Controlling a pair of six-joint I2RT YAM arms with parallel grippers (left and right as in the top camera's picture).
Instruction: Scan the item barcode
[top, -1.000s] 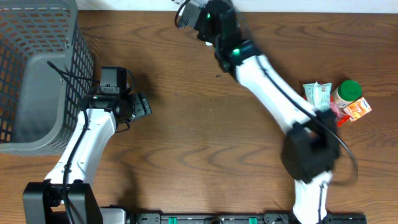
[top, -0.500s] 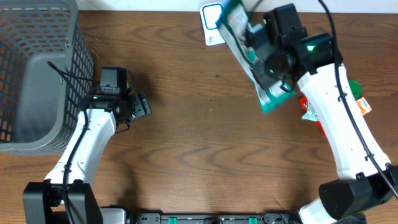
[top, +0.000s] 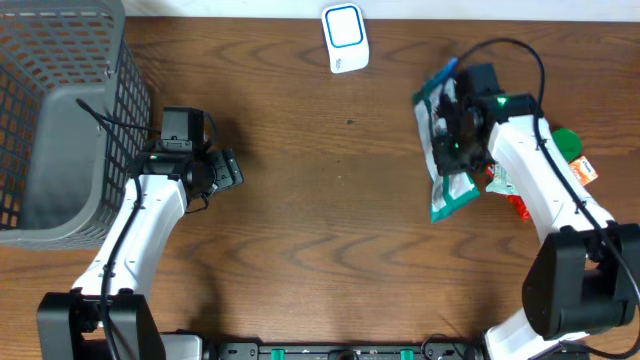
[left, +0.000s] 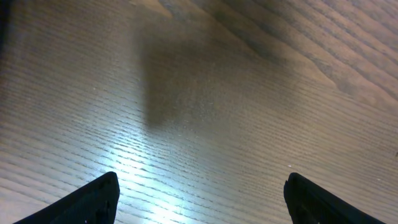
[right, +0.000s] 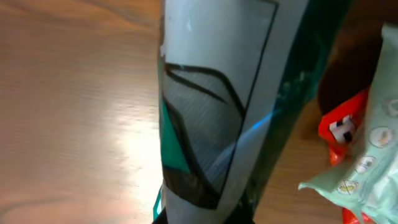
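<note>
Green-and-white pouch (top: 447, 170), the item to scan, is held in the right hand (top: 460, 125), which is clamped tight on its upper part. The pouch's long side runs toward the robot, lower end flared over the wooden counter (top: 320, 240); can't tell if it touches the wood.

Ref. the white scanner (top: 345, 38) at the counter's far edge: the pouch is to its right and nearer the robot, well apart from it.

The right wrist view shows the pouch (right: 211, 106) close up: white face w/ black lines, teal edge.

Further right of the scanner than the pouch lies a small pile — green-lidded jar (top: 565, 143), orange packet (top: 584, 172), pale green pack (right: 367, 174) — partly hidden by the right arm (top: 540, 190).

Well left of the scanner and nearer the robot, the left hand (top: 228, 170) hovers over bare wood w/ fingers (left: 93, 199) spread wide, holding nothing.

The grey mesh basket (top: 120, 90) stands far left of the scanner, at the counter's corner.
</note>
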